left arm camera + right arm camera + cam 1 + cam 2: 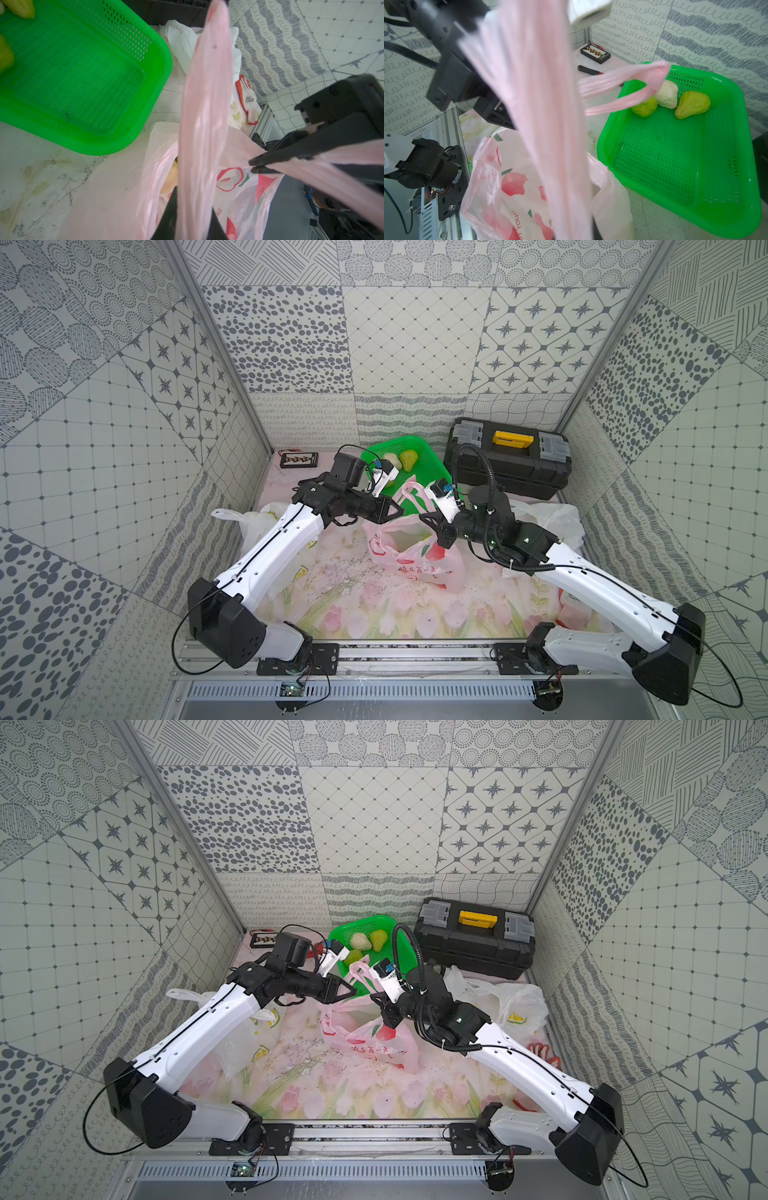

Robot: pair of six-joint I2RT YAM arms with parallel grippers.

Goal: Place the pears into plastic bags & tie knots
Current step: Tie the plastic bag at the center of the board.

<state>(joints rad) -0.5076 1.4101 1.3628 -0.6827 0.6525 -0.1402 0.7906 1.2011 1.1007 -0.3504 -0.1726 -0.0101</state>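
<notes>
A pink plastic bag (415,562) (370,1042) with red prints stands open mid-table. Something pale yellow, likely a pear (170,178), shows inside it. My left gripper (397,510) (195,199) is slightly open around one bunched pink handle (203,104). My right gripper (426,517) (571,234) is shut on the other handle (533,93), and its tips pinch the strip in the left wrist view. The two grippers almost meet above the bag's mouth. Three pears (644,106) (667,94) (692,104) lie in the green basket (675,220). White lemon-print bags (245,1044) (515,1006) lie at either side.
A black toolbox (507,460) stands at the back right, beside the green basket (419,443). A small black device (299,459) lies at the back left. A red-and-white glove (248,99) lies by the right wall. Patterned walls close in three sides.
</notes>
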